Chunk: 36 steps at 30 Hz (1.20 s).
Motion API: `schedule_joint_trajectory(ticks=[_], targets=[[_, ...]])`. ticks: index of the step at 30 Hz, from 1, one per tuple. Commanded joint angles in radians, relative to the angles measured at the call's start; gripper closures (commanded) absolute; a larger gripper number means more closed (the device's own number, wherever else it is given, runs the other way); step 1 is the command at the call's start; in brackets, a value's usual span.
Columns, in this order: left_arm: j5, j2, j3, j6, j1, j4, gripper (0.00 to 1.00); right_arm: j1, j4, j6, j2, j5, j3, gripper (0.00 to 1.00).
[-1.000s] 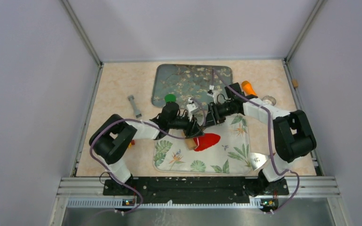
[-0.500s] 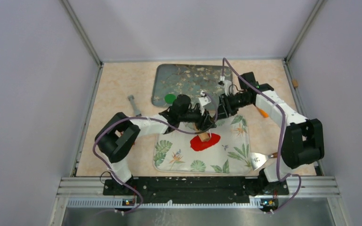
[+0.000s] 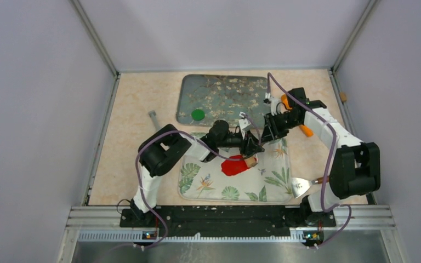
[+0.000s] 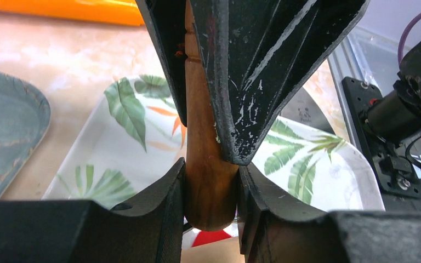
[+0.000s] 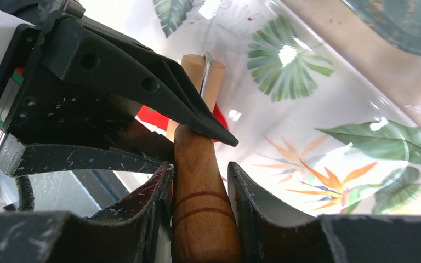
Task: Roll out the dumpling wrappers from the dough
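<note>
While my left gripper is closed partway, its two fingers are clamped on the thick brown handle of the wooden rolling pin. My right gripper is pinched just as narrowly on the same handle, further along at the end with the turned grooves. The tips of the two grippers overlap, each finger lying just beside the other hand's. From the right wrist the pale roller shows past my left fingers, and it lies over the flat red dough on the leaf-print tray. Most of the pin is hidden from above by both grippers, with only a tan stub showing at the dough's right edge. From the left wrist the dough is no more than a red sliver under the handle's rounded end, so I cannot tell its outline or whether the roller presses on it. My left arm folds at the elbow and runs rightward, low over the tray. My right arm reaches up the right side and bends back inward to meet it nose to nose. A green wrapper lies well apart on the near left corner of the blossom-print tray.
</note>
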State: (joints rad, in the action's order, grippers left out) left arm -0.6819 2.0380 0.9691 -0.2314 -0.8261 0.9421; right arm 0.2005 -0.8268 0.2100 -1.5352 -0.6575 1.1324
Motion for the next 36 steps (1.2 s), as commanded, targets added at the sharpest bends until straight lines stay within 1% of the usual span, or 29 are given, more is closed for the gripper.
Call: schedule_joint_trajectory(ticks=[1,6,10,13,16,19,21,23,27,29,32,34,36], targets=[[0.088,0.172,0.013,-0.07,-0.042,-0.02,1.0,0.022,-0.023,0.094,0.001,0.223,-0.055,1.0],[0.093,0.234,0.074,-0.079,-0.045,0.009,1.0,-0.008,-0.039,0.106,0.013,0.243,-0.084,1.0],[0.084,0.245,0.148,-0.094,-0.047,0.005,1.0,-0.048,-0.084,0.132,0.057,0.249,-0.081,1.0],[0.076,0.208,0.2,-0.096,-0.047,-0.027,1.0,-0.064,-0.132,0.152,0.114,0.245,-0.05,1.0],[0.062,0.119,0.207,-0.08,-0.038,-0.069,1.0,-0.063,-0.176,0.157,0.197,0.209,-0.001,1.0],[0.05,0.006,0.162,-0.071,-0.022,-0.113,1.0,-0.046,-0.212,0.146,0.229,0.143,0.039,1.0],[0.043,-0.07,0.105,-0.056,-0.011,-0.147,1.0,-0.006,-0.214,0.137,0.238,0.122,0.044,1.0],[0.043,-0.14,0.029,-0.033,-0.005,-0.175,1.0,0.055,-0.185,0.12,0.244,0.111,0.028,1.0],[0.055,-0.242,-0.096,0.001,0.01,-0.205,1.0,0.182,-0.072,0.056,0.239,0.105,-0.02,1.0],[0.071,-0.267,-0.159,0.022,0.017,-0.209,1.0,0.235,-0.017,0.045,0.222,0.115,-0.043,1.0],[0.085,-0.278,-0.235,0.056,0.023,-0.198,1.0,0.282,0.059,0.036,0.186,0.131,-0.068,1.0],[0.09,-0.253,-0.26,0.073,0.021,-0.197,1.0,0.297,0.097,0.049,0.166,0.159,-0.091,1.0],[0.087,-0.197,-0.264,0.072,0.015,-0.163,1.0,0.298,0.113,0.055,0.141,0.192,-0.112,1.0]])
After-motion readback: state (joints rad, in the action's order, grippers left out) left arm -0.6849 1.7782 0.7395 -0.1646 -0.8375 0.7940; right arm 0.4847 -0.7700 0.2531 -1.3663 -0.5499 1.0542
